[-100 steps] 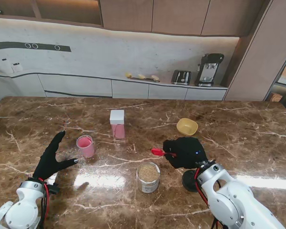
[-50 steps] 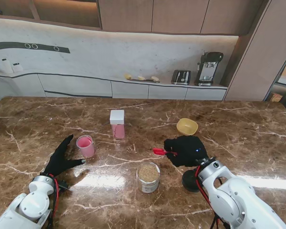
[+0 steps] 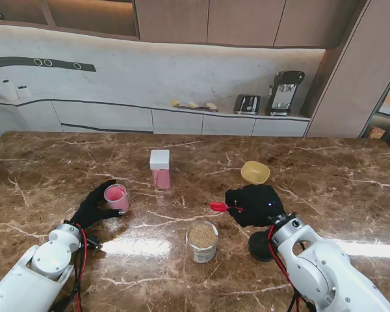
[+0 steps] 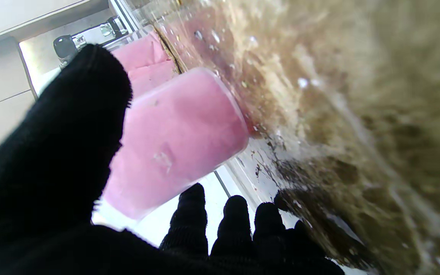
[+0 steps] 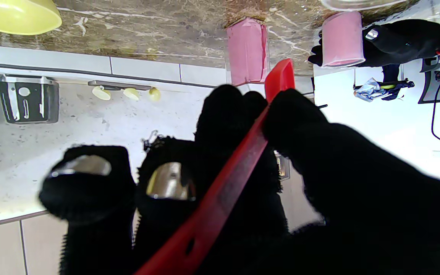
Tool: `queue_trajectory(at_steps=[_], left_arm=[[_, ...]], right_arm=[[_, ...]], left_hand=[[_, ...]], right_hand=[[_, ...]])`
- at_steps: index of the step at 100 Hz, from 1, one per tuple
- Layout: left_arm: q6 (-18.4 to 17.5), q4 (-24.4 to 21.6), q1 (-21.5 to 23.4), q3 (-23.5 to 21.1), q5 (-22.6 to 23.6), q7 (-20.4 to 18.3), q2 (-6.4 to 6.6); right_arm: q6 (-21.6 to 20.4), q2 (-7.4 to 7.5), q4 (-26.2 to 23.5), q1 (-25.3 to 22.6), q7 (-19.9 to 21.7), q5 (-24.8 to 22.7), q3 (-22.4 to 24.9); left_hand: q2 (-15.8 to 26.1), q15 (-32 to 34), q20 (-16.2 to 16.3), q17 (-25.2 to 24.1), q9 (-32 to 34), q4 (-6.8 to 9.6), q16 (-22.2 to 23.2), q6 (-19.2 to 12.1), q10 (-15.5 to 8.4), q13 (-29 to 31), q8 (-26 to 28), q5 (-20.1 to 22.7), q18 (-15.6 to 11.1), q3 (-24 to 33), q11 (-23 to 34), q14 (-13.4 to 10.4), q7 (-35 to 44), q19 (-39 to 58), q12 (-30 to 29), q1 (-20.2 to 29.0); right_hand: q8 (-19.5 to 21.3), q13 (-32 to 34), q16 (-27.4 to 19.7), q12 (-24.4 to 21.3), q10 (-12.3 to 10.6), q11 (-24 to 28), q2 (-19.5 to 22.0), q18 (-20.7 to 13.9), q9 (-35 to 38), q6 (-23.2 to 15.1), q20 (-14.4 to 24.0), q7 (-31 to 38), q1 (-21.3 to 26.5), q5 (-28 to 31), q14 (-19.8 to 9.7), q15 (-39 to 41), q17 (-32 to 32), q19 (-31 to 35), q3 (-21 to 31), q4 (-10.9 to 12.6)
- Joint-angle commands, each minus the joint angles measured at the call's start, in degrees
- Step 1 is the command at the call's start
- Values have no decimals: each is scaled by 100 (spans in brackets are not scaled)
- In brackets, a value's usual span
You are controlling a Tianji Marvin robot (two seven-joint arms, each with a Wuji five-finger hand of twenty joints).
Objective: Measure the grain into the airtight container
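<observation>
Since a second ago our left hand [image 3: 94, 207] slid across the worktop [image 3: 325, 175] to the pink cup [image 3: 116, 197]; thumb and fingers now bracket it, though they haven't clamped yet. Right hand [image 3: 253, 205] is closed on the red scoop [image 3: 217, 207], hovering just past the grain jar [image 3: 202, 241]. Cup looks like light, smooth plastic, so probably tippy and slick: grab mid-wall, not the rim. Lidded pink container [image 3: 160, 169] stands farther from us.
</observation>
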Motion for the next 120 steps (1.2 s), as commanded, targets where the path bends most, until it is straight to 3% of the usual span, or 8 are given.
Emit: queue_trajectory(at_steps=[1,23,38,66,90,111,118,120], left_arm=[[113,176,-59,89,68,-109,-31],[211,402,-314,237,3,-365,-7],[259,499,-431,334,-70,-499,-3],[349,518,-473,443,-110,-649,16],[361,529,-451,502,-105,-600,1],[412,518,-382,456,-285,-528,-50],[413,531,-371,449,-306,-508,-60],[408,531,-363,444,-328,-496,-67]], right_arm=[[16,14,7,-17,99,17,11],[20,16,54,28,100,15,-13],[59,18,59,34,116,7,-24],[64,22,99,88,135,4,-55],[94,21,134,118,124,4,-95],[108,19,148,121,122,18,-93],[111,18,152,116,122,25,-90],[112,19,154,115,120,23,-89]], left_hand=[[-210,-132,44,471,-91,-183,62,-314,-124,-203,21,-161,945,124,-159,467,94,575,99,-288],[-219,-264,91,397,-135,-194,-38,-594,-147,-226,90,-36,1257,204,-240,563,322,592,188,-349],[-195,-346,-25,393,-162,-184,-224,-717,-100,-259,202,81,1455,184,-326,858,513,478,239,-279],[-38,-315,84,358,-161,-115,-327,-868,-97,-259,434,375,1569,-51,-334,814,902,581,300,28],[258,-284,80,365,-124,48,-274,-1013,-76,-253,1428,1000,1563,-338,-249,785,2208,551,352,537],[664,-241,86,361,-32,175,-161,-903,-24,-247,1995,1815,1593,-385,-92,767,2963,560,366,914],[1056,-236,116,355,-7,214,-66,-901,-11,-245,2171,2049,1601,-819,27,762,3051,573,297,1239],[1139,-233,123,354,0,136,-51,-920,-12,-244,2197,2097,1601,-994,45,754,3045,574,289,1378]], right_hand=[[269,218,177,153,-7,121,135,-78,264,-855,114,130,162,241,-449,211,44,241,389,-9],[290,219,181,169,-35,134,159,-87,248,-877,106,113,153,233,-467,226,46,266,372,-10],[297,218,181,173,-35,136,167,-86,247,-877,100,106,154,235,-468,228,45,271,366,-9],[321,218,179,179,-39,134,205,-87,237,-908,85,82,146,215,-474,228,35,276,328,-8],[350,218,177,197,-55,147,230,-99,208,-955,80,66,149,206,-472,229,8,283,295,-3],[365,217,175,206,-63,151,250,-107,196,-957,77,49,159,201,-471,225,-25,284,272,3],[369,217,173,208,-64,151,257,-106,191,-960,78,46,163,200,-470,223,-33,286,264,4],[370,217,173,209,-64,151,259,-106,191,-960,78,45,162,200,-470,222,-34,286,261,4]])
